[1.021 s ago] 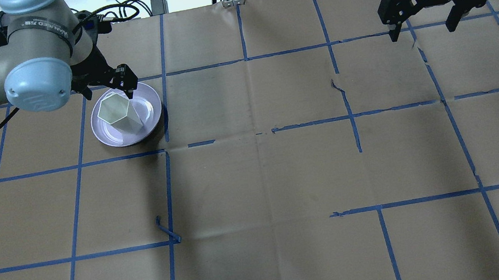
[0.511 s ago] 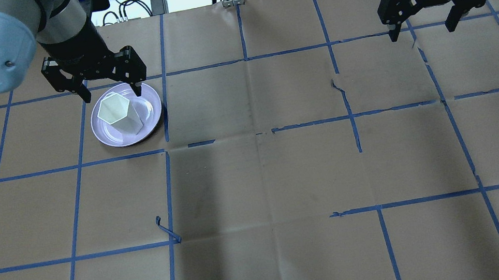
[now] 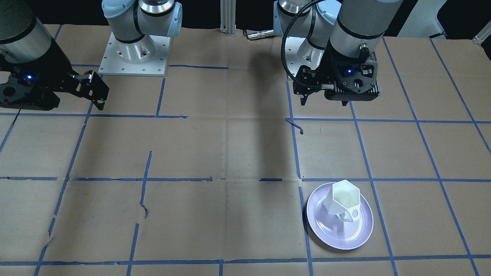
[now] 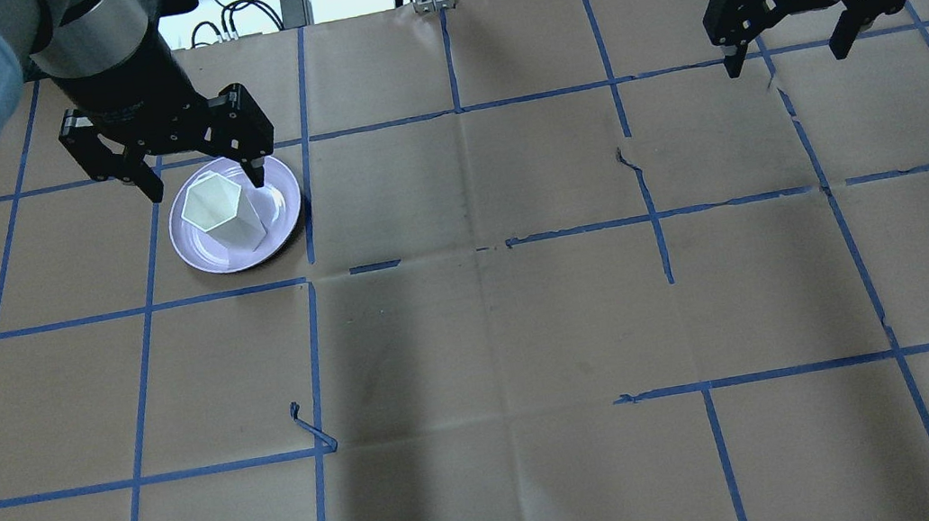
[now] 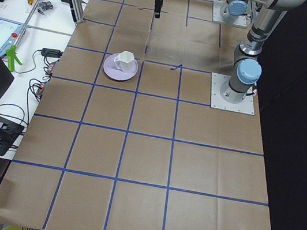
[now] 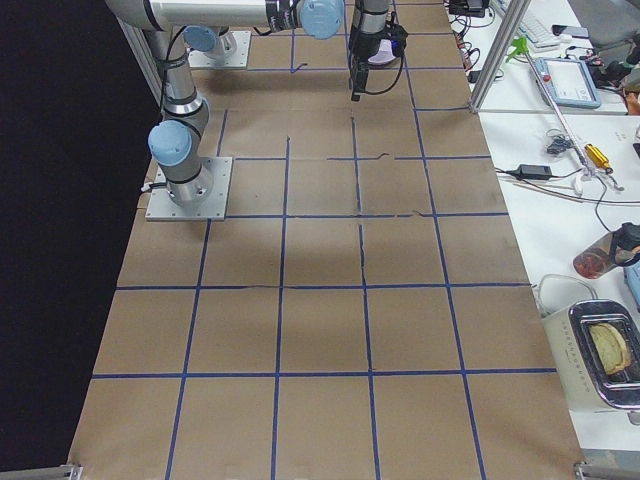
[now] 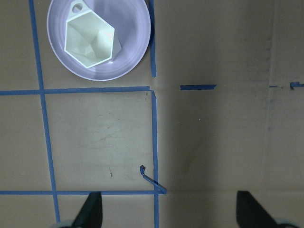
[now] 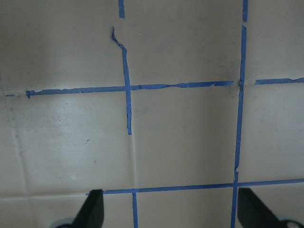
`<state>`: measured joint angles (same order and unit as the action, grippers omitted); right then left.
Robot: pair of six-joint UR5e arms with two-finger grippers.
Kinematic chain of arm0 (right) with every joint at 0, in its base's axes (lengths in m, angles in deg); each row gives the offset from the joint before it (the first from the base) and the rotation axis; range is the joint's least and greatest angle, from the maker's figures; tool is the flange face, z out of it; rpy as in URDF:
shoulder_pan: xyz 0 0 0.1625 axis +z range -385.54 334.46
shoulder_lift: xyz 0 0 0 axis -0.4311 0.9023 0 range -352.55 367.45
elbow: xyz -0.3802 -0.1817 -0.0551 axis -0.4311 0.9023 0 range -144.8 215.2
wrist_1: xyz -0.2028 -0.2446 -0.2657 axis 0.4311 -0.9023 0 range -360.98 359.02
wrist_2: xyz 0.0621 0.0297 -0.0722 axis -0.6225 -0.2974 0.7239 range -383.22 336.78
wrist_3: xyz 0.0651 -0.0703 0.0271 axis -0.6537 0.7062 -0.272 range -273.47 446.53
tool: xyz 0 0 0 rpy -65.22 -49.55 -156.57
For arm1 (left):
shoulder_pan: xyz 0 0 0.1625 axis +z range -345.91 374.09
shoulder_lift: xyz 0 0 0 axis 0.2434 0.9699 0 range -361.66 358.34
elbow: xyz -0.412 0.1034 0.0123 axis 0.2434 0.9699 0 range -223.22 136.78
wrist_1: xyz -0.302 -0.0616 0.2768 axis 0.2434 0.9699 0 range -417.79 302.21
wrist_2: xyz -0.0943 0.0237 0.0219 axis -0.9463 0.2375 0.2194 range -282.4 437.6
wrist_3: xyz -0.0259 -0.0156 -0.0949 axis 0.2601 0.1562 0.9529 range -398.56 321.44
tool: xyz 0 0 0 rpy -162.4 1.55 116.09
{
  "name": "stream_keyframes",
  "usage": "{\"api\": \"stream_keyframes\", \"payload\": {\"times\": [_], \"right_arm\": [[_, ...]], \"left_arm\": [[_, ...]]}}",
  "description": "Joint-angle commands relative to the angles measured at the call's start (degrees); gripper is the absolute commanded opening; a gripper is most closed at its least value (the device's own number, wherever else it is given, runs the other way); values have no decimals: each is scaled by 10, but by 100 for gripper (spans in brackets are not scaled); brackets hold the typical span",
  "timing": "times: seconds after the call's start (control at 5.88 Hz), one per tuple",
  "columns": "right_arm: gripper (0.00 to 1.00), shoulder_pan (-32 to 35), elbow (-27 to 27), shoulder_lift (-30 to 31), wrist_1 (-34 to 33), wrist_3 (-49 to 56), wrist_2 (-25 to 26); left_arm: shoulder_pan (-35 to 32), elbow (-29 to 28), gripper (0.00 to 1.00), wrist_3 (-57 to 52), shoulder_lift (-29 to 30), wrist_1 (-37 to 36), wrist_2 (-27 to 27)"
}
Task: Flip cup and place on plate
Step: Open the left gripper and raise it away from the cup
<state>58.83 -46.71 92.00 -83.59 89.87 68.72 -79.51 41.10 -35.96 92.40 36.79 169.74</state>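
Note:
The white faceted cup (image 4: 219, 211) stands upright, opening up, on the lavender plate (image 4: 282, 222) at the table's far left. Both also show in the front view, cup (image 3: 344, 199) on plate (image 3: 326, 230), and in the left wrist view, cup (image 7: 90, 40) on plate (image 7: 135, 59). My left gripper (image 4: 205, 186) is open and empty, raised well above the table on the robot's side of the plate; its fingertips (image 7: 92, 209) frame bare paper. My right gripper (image 4: 785, 59) is open and empty, hanging over the far right of the table.
Brown paper with a blue tape grid (image 4: 476, 245) covers the table. A loose curl of tape (image 4: 311, 427) sticks up near the middle left. The arms' base plates (image 3: 132, 57) stand at the robot's edge. Cables and equipment (image 5: 10, 57) lie beyond the far edge.
My left gripper has drawn away from the cup's rim, turned and risen, its jaws now wide apart. The cup stays upright on the plate. The right arm has not moved.

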Motion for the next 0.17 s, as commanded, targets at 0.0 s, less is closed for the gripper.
{"api": "stream_keyframes", "payload": {"times": [0.0], "right_arm": [[100, 0, 0, 0, 0, 0, 0]], "left_arm": [[2, 0, 100, -1, -1, 1, -1]]}}
